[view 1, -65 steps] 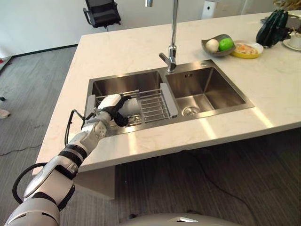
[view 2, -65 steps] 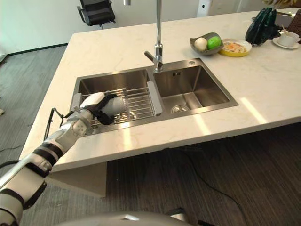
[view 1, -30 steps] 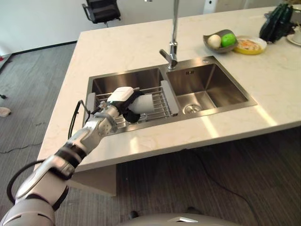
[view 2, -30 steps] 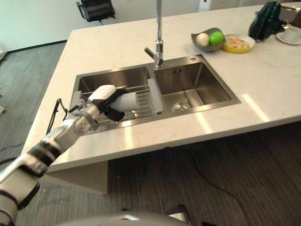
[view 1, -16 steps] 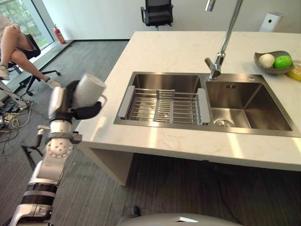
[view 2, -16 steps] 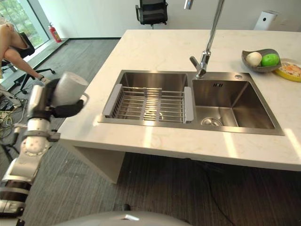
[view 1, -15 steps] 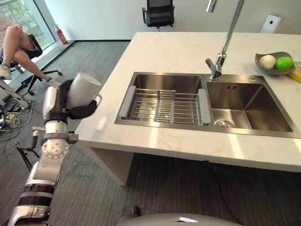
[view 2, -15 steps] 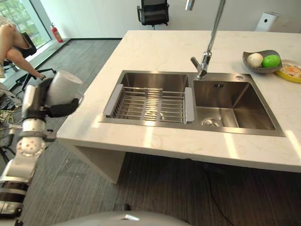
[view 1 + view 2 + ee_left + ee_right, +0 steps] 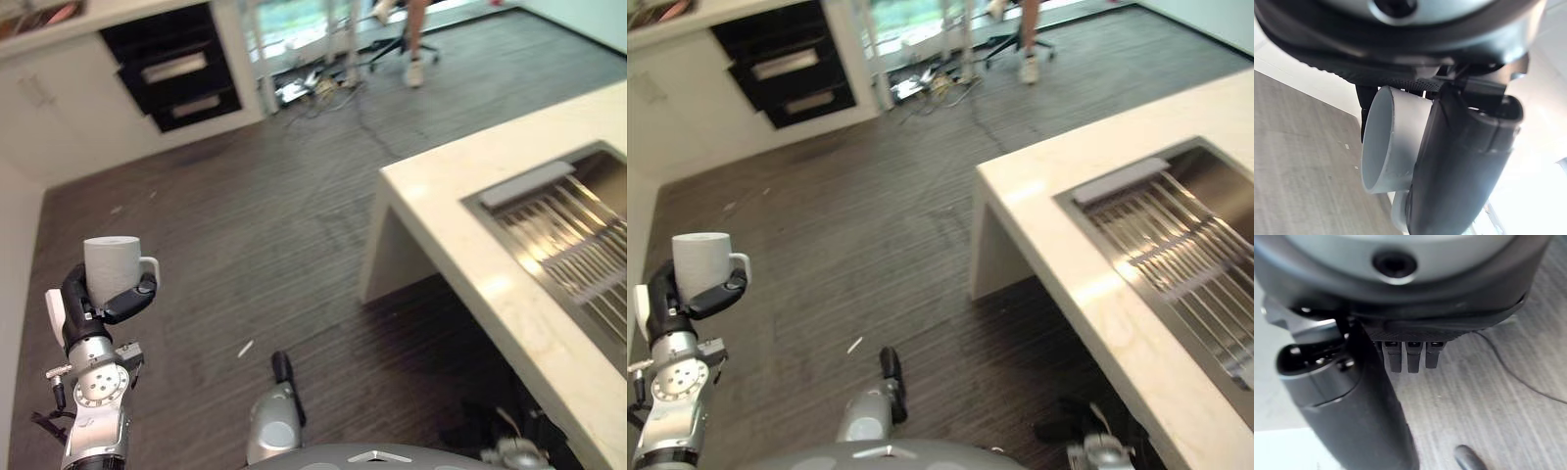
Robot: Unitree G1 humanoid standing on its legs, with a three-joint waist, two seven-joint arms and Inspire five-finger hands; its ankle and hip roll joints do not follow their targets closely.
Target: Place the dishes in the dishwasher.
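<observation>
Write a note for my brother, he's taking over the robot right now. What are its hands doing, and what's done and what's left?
Left robot hand: curled round a white mug, held upside down over the floor, away from the counter.
Right robot hand: holds nothing, fingers look relaxed over the floor.
Done: the mug is in hand and clear of the sink rack.
Left: carry the mug to the dishwasher and put it in. I can't pick out the dishwasher for sure; dark drawers stand across the room.
</observation>
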